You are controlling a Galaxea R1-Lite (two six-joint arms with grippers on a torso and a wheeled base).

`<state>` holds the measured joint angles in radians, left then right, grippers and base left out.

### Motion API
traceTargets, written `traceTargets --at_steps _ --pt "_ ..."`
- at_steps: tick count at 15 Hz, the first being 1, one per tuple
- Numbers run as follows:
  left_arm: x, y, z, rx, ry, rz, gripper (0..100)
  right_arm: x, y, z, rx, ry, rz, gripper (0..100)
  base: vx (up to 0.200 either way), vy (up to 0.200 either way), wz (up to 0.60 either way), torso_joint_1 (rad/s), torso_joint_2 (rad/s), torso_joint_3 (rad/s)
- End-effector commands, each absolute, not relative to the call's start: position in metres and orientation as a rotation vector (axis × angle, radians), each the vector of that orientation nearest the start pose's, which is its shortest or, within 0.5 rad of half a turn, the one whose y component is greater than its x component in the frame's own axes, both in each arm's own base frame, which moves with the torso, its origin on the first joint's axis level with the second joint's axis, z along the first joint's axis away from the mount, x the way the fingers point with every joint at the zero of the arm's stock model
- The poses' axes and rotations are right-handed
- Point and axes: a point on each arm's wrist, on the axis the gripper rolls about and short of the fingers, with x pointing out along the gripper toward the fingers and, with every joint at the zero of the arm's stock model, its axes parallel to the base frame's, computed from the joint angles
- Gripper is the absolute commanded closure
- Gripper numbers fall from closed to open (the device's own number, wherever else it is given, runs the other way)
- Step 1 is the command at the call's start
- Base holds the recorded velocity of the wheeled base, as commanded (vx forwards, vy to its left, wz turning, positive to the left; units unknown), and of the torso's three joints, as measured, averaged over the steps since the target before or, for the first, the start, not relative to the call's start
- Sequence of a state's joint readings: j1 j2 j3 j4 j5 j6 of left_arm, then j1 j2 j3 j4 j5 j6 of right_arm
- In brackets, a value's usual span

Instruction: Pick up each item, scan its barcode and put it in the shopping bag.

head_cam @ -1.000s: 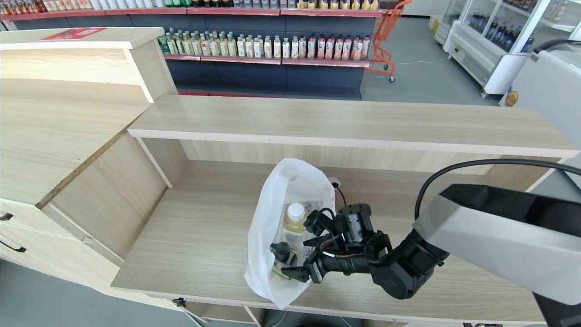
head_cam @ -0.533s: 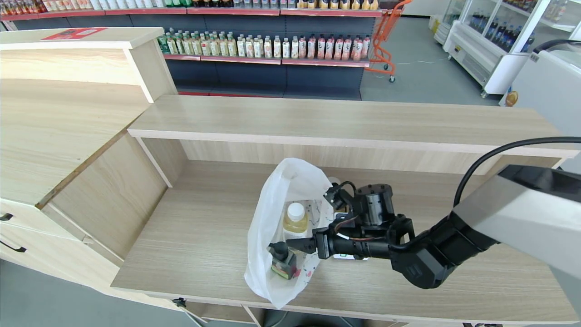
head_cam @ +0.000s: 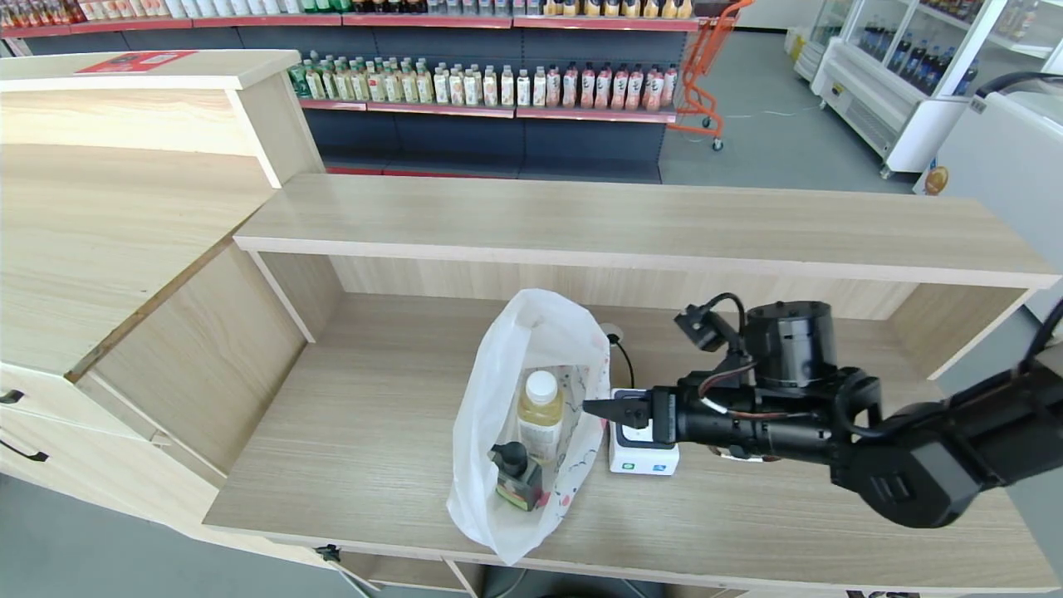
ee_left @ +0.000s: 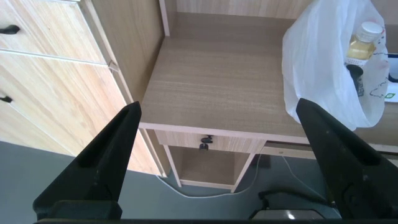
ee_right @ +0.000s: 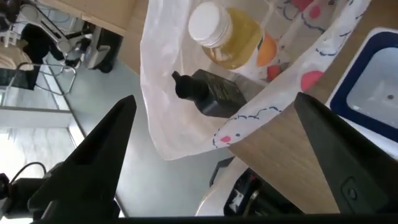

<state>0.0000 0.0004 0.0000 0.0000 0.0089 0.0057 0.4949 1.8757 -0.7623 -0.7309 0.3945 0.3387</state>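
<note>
Bag point(head_cam: 498, 399) stands open at mid-counter point(head_cam: 365, 432), holding two goods: a white-capped juice bottle point(head_cam: 541, 407), upright, and a dark pump bottle point(head_cam: 516, 480) just at its 6 o'clock, both inside the plastic.

Right gripper point(head_cam: 600, 409) hovers at the bag's 3 o'clock, over the scanner point(head_cam: 641, 448). Its fingers are spread and empty, touching neither bag nor bottles. Left gripper point(ee_left: 219, 106) hangs off the counter's near edge, by the look of it around the bag's 7 o'clock and well apart from it. Its fingers are likewise splayed with nothing between them.

With two goods bagged and both grippers free, the job looks at or close to its end. Whether each barcode was read, or whether more goods wait, cannot be told from these views.

Head view lays out the whole station: the scanner sits just beside the bag's 3 o'clock side, and a cable point(head_cam: 623, 359) runs from it toward 12 o'clock. Right wrist view looks down the bag's mouth and adds what the head view leaves vague: the pump bottle's spout and flat dark body close beside the juice bottle, and a printed pattern along the bag's rim. Left wrist view supplies the counter's front edge, a drawer unit point(ee_left: 43, 62) beside it and the open space beneath.
</note>
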Motion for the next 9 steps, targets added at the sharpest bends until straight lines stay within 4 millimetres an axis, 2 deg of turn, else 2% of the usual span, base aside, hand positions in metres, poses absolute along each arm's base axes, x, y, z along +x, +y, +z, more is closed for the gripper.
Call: traceTargets --at_steps 1,2,3,4,5,7,9 --pt "-0.023 0.0 0.075 0.006 0.0 0.009 0 0.255 0.116 0.171 0.283 0.381 0.721 0 0.0 0.0 0.0 0.0 0.0 0.0" --pt "-0.023 0.0 0.075 0.006 0.0 0.009 0 0.242 0.085 0.184 0.164 0.295 0.588 0 0.0 0.0 0.0 0.0 0.0 0.0" --pt "-0.023 0.0 0.075 0.006 0.0 0.009 0 0.228 0.058 0.187 0.028 0.249 0.434 0 0.0 0.0 0.0 0.0 0.0 0.0" --pt "-0.023 0.0 0.075 0.006 0.0 0.009 0 0.205 0.032 0.189 -0.016 0.227 0.298 0 0.0 0.0 0.0 0.0 0.0 0.0" --pt "-0.023 0.0 0.075 0.006 0.0 0.009 0 0.18 0.016 0.19 -0.012 0.204 0.215 0 0.0 0.0 0.0 0.0 0.0 0.0" --pt "-0.023 0.0 0.075 0.006 0.0 0.009 0 0.13 -0.003 0.177 -0.003 0.214 0.093 0 0.0 0.0 0.0 0.0 0.0 0.0" --pt "-0.023 0.0 0.075 0.006 0.0 0.009 0 0.074 -0.003 0.155 -0.003 0.195 0.042 0 0.0 0.0 0.0 0.0 0.0 0.0"
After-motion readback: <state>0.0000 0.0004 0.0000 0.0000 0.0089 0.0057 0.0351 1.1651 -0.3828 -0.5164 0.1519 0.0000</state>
